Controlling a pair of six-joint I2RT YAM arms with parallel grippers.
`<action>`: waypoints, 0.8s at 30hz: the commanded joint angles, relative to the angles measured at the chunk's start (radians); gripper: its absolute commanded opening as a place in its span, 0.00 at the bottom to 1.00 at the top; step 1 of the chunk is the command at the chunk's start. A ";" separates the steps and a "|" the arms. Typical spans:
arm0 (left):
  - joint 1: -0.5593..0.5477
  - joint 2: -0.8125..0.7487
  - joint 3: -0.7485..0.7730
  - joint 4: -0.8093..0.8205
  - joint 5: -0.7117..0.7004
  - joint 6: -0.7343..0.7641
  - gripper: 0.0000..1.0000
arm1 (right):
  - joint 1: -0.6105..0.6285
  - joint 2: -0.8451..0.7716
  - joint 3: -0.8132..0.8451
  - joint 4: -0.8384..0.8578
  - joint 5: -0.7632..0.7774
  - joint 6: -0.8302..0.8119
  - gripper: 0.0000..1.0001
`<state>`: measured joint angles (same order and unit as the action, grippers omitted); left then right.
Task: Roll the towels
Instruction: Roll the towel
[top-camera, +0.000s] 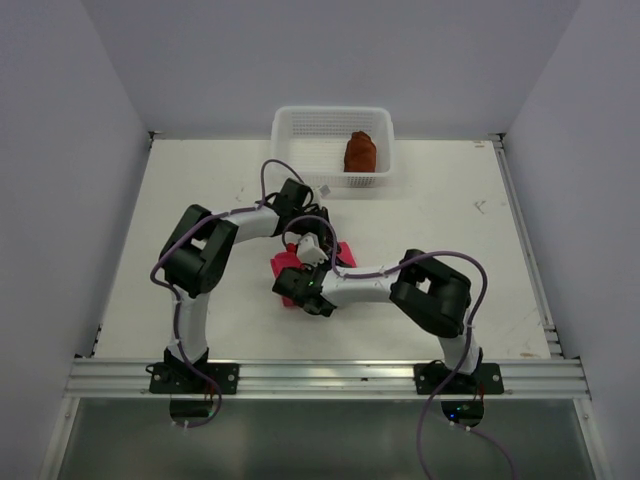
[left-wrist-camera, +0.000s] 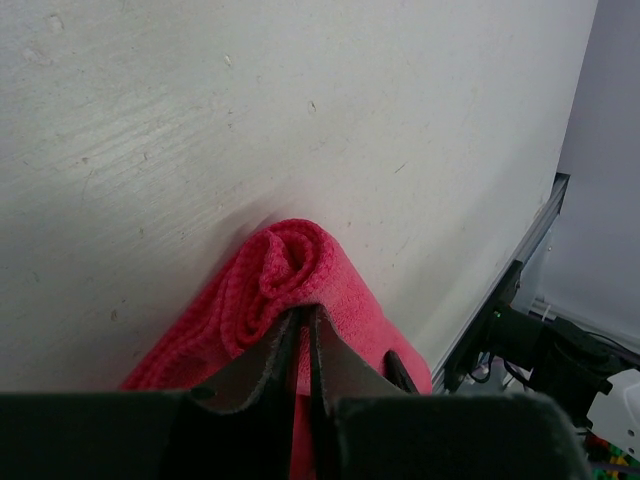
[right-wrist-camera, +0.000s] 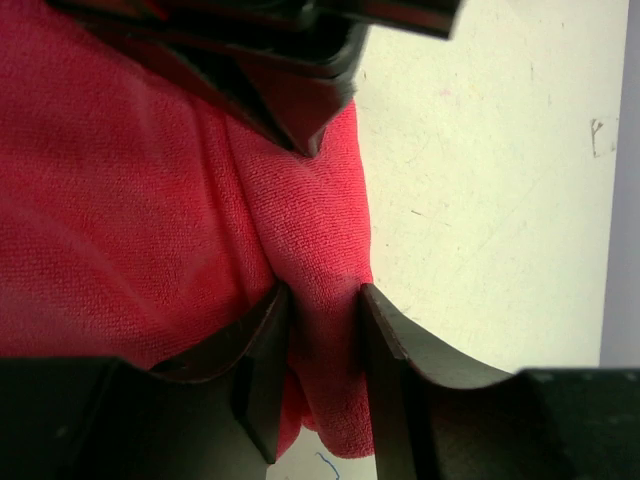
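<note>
The pink towel (top-camera: 284, 266) lies in the middle of the table, partly rolled, and its coiled end (left-wrist-camera: 290, 258) shows in the left wrist view. My left gripper (top-camera: 312, 250) (left-wrist-camera: 305, 312) is shut on the pink towel at the edge of the roll. My right gripper (top-camera: 302, 288) (right-wrist-camera: 320, 295) is open, and a plump fold of the pink towel (right-wrist-camera: 120, 200) fills the gap and touches both fingers. The left gripper's dark fingers (right-wrist-camera: 300, 100) press on the cloth just beyond. The rust-brown towel (top-camera: 360, 152) sits bunched in the white mesh basket (top-camera: 300, 120).
The basket stands at the table's far edge, past both arms. A metal rail (top-camera: 320, 378) runs along the near edge and another (top-camera: 525, 240) along the right side. White walls close in the left, right and back.
</note>
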<state>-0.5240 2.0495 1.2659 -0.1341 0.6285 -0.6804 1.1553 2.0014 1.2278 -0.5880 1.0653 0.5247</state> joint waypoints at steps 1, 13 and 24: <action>0.002 0.043 -0.026 -0.038 -0.061 0.019 0.13 | -0.019 -0.078 -0.016 0.024 0.058 0.126 0.39; 0.002 0.035 -0.023 -0.038 -0.066 0.024 0.12 | -0.031 -0.165 -0.031 0.005 0.015 0.179 0.48; 0.004 0.040 -0.023 -0.039 -0.066 0.025 0.12 | -0.031 -0.404 -0.201 0.073 -0.111 0.241 0.49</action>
<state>-0.5243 2.0502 1.2652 -0.1299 0.6247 -0.6800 1.1309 1.6794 1.0645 -0.5659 0.9867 0.7124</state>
